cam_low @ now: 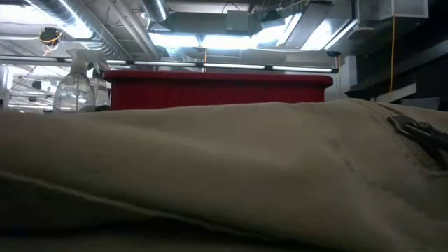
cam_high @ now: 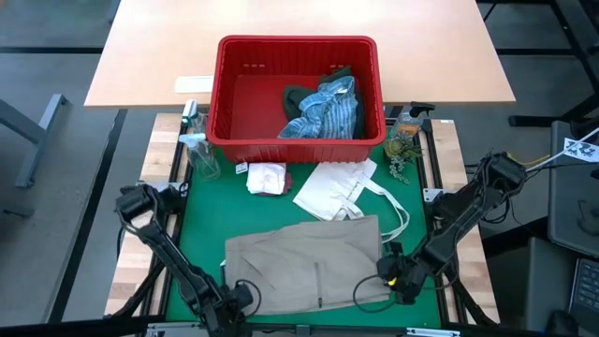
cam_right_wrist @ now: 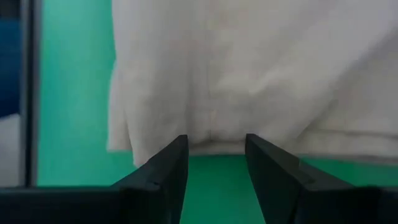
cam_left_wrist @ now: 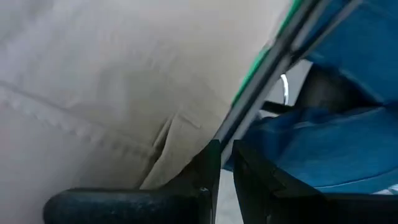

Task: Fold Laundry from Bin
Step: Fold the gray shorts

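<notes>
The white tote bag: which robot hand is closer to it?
Right. The right gripper sits just below the white tote bag at the tan garment's right edge; the left gripper is farther off, at its lower-left corner.

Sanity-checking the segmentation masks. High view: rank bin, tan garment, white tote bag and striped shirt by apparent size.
1. bin
2. tan garment, looks close to the bin in area, so the top two are unsure
3. white tote bag
4. striped shirt, crumpled in the bin, about tote size, so unsure

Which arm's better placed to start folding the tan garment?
Left. The left gripper sits nearly closed at the tan garment's near-left corner; the right gripper is open, just short of its right edge.
</notes>
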`<state>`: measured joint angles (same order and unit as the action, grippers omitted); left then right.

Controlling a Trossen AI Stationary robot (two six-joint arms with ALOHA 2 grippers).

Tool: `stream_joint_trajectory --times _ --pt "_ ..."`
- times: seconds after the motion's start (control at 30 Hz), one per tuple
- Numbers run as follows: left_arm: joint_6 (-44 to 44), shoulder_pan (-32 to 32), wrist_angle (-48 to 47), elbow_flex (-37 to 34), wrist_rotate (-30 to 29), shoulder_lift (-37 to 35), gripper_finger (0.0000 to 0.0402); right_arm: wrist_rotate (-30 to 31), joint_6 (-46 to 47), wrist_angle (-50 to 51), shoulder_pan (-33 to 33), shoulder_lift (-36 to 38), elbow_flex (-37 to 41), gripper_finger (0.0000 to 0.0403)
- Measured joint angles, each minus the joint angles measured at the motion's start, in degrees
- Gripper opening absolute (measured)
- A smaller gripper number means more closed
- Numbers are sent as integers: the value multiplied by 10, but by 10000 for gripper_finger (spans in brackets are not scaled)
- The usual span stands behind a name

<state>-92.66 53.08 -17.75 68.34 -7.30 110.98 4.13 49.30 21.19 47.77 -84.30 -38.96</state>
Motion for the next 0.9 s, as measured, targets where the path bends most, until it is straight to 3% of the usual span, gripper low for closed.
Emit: stream_joint_trajectory --times 0.23,0.53,0.73,0.9 --pt "-3 12 0 0 13 11 39 -45 -1 -3 -2 -16 0 163" --pt "-23 9 22 0 87 6 39 -82 -7 1 -2 25 0 163" --pt "-16 10 57 0 69 -31 39 -82 -11 0 -2 76 0 163" --pt "-13 9 60 0 -28 -44 39 -71 -20 0 -2 112 0 163"
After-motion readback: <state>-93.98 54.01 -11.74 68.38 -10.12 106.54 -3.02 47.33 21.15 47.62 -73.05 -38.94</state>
